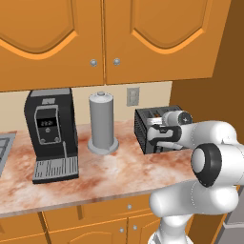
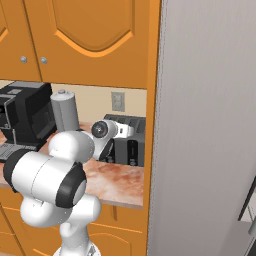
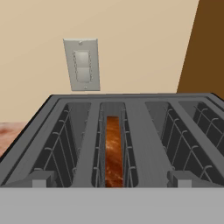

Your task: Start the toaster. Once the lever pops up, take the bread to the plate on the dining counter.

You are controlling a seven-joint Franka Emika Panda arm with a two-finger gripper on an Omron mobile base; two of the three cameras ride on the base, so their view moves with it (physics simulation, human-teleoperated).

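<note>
The bread (image 3: 113,151) sits down in a middle slot of the toaster (image 1: 148,127), crust edge up. The toaster stands on the marbled worktop (image 1: 114,167) by the wall, under a light switch (image 3: 82,64). The gripper (image 1: 153,134) hovers right at the toaster, jaws spread wide, gripping nothing. A grey canister (image 1: 102,122) and coffee machine (image 1: 49,133) stand further left.
</note>
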